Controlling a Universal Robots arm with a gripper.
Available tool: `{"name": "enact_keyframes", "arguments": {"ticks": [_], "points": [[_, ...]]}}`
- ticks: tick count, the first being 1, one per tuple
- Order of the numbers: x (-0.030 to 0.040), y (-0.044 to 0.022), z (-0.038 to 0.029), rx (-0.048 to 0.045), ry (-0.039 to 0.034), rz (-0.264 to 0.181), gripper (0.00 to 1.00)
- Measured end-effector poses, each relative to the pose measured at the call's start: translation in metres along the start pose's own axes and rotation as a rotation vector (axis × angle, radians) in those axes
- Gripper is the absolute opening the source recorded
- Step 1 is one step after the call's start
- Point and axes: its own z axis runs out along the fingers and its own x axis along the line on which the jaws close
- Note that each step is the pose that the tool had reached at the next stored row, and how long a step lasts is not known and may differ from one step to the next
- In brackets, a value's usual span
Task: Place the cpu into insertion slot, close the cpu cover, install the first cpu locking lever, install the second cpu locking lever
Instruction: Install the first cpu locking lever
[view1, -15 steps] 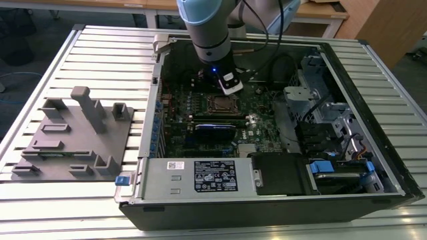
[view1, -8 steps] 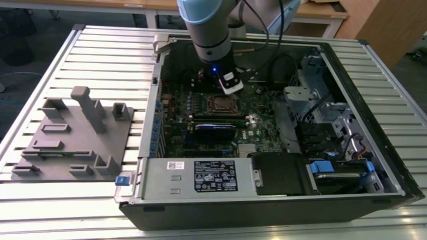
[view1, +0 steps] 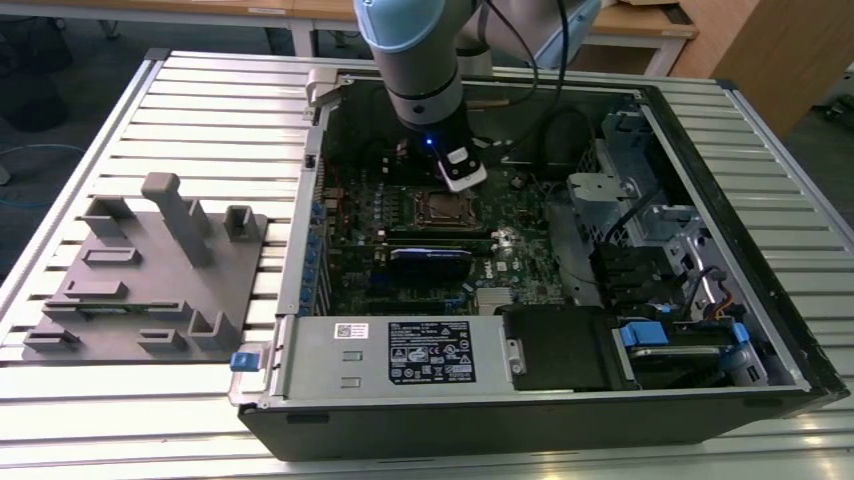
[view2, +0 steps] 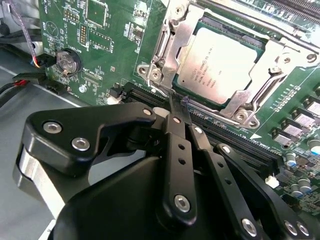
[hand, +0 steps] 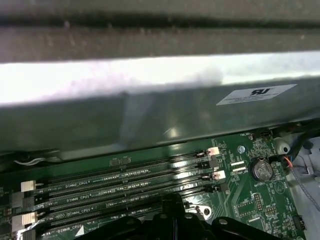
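— How does the gripper (view2: 179, 107) stand?

— In the second wrist view its two thin black fingers (view2: 176, 131) lie pressed together, tips meeting with no gap to speak of and nothing between them. The tips sit at the near edge of the insertion slot (view2: 167, 50), right by a thin metal lever (view2: 166, 92) that runs along that edge. I cannot tell if they touch it.

— And the cpu (view2: 220, 62)?

— Lying flat in the slot, its dull silver top facing up. It is square, so no long axis; its edges run with the slot's rim. The cpu cover (view2: 272, 60) is down around it, the shiny frame framing the chip through its cut-out.

— Going across the exterior view from its left?

— A grey fixture block (view1: 147, 275) on the slatted table (view1: 94, 420), then the open computer case (view1: 534, 420). The arm (view1: 420, 70) reaches down into it, over the motherboard (view1: 400, 280) toward the case's far edge, with the slot (view1: 439, 208) just below it.
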Motion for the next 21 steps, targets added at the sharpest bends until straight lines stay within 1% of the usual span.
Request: {"name": "enact_keyframes", "arguments": {"ticks": [4,12,15,21], "points": [[0.0005,-0.0007,0.0017,-0.0090,0.0015,0.003,0.10],[0.0005,-0.0010,0.0022,-0.0100,0.0015,0.003,0.10],[0.0001,-0.0005,0.0006,-0.0102,0.0016,0.003,0.10],[-0.0016,0.0014,-0.0061,-0.0095,0.0026,0.003,0.10]]}}
